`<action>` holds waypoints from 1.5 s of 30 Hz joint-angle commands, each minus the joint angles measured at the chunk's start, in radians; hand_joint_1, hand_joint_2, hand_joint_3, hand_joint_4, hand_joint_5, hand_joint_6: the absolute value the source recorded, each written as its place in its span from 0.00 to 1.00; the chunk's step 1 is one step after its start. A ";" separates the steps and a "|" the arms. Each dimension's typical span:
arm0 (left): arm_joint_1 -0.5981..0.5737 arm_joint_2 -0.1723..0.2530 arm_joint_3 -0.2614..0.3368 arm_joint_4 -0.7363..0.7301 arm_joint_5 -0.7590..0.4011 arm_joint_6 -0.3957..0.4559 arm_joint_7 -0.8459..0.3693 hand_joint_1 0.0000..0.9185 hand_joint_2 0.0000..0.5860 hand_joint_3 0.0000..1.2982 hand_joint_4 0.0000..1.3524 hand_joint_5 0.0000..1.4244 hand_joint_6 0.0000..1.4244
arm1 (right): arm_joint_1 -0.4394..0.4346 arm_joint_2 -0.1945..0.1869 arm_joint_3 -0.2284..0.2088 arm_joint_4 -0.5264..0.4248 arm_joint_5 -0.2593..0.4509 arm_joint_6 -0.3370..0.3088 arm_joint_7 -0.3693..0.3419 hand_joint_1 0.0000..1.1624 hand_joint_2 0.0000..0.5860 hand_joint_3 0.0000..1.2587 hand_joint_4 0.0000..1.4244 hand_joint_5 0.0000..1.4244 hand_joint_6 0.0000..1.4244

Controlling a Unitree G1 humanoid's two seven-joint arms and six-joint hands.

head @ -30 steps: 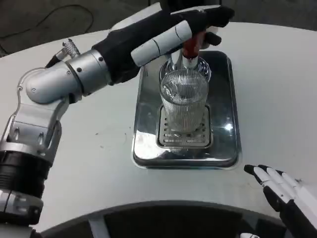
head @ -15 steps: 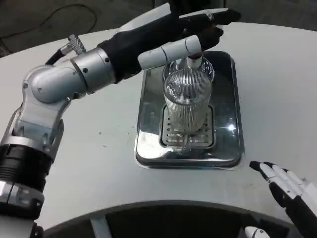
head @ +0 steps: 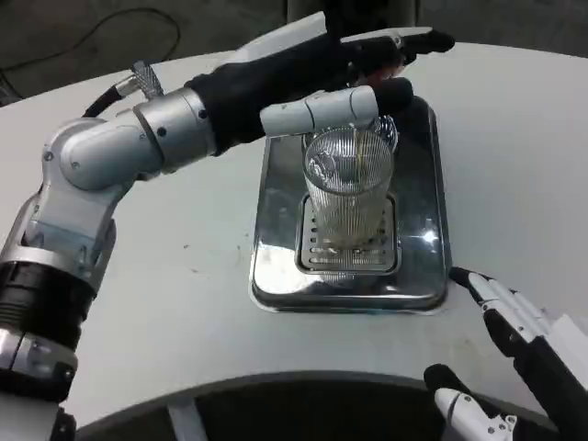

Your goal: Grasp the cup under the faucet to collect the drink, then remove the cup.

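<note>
The cup [head: 348,197], a ribbed clear glass, is standing upright on the drain grille [head: 347,254] of the steel drip tray [head: 423,188], at the tray's middle on the white table [head: 514,138]. You are looking at it in the filling stage, as far as I can judge: an amber tint is showing inside the glass and along its base, so some drink seems to be collecting, though how full it is I cannot tell. Taking the cup away is not yet done.

Your left hand [head: 317,78] is reaching over the cup's rim from the left, fingers stretched toward the far side where the faucet should be; the faucet itself is hidden beneath them, so I cannot tell whether the hand is pressing it or holding anything.

Your right hand [head: 514,344] is raised above the table at the near right, just off the tray's corner, fingers apart and holding nothing, not touching the cup.
</note>
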 commanded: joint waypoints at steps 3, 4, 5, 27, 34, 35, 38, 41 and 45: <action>0.017 0.018 -0.040 0.023 0.054 -0.012 -0.031 0.00 0.12 0.09 0.00 0.02 0.04 | -0.021 0.038 0.011 0.013 0.084 0.034 -0.050 0.23 0.72 0.04 0.00 0.00 0.00; 0.017 0.018 -0.041 0.022 0.054 -0.013 -0.031 0.00 0.12 0.09 0.00 0.02 0.04 | -0.028 0.043 0.010 0.019 0.110 0.039 -0.061 0.26 0.68 0.04 0.00 0.00 0.00; 0.018 0.019 -0.042 0.022 0.054 -0.015 -0.031 0.00 0.12 0.09 0.00 0.02 0.04 | -0.035 0.048 0.008 0.026 0.137 0.041 -0.074 0.29 0.65 0.06 0.00 0.00 0.00; 0.036 0.039 -0.022 -0.004 0.041 -0.020 -0.022 0.00 0.13 0.09 0.00 0.02 0.04 | -0.347 0.035 0.100 0.342 0.277 0.043 -0.298 0.61 0.42 0.00 0.00 0.00 0.00; 0.036 0.041 -0.019 -0.005 0.040 -0.021 -0.022 0.00 0.13 0.09 0.00 0.03 0.04 | -0.469 0.054 0.120 0.459 0.287 0.066 -0.367 0.61 0.41 0.00 0.00 0.00 0.00; 0.035 0.041 -0.018 -0.005 0.040 -0.021 -0.022 0.00 0.13 0.09 0.00 0.03 0.04 | -0.485 0.056 0.121 0.476 0.291 0.069 -0.375 0.61 0.41 0.00 0.00 0.00 0.00; 0.033 0.041 -0.018 -0.004 0.040 -0.022 -0.022 0.00 0.13 0.09 0.00 0.03 0.04 | -0.528 0.059 0.124 0.518 0.303 0.080 -0.395 0.61 0.41 0.00 0.00 0.00 0.00; 0.031 0.041 -0.018 -0.001 0.039 -0.023 -0.022 0.00 0.13 0.09 0.00 0.03 0.04 | -0.567 0.061 0.128 0.561 0.313 0.086 -0.415 0.61 0.41 0.00 0.00 0.00 0.00; 0.024 0.041 -0.019 0.009 0.040 -0.027 -0.024 0.00 0.13 0.09 0.00 0.03 0.04 | -0.618 0.069 0.127 0.635 0.329 0.083 -0.451 0.61 0.41 0.00 0.00 0.00 0.00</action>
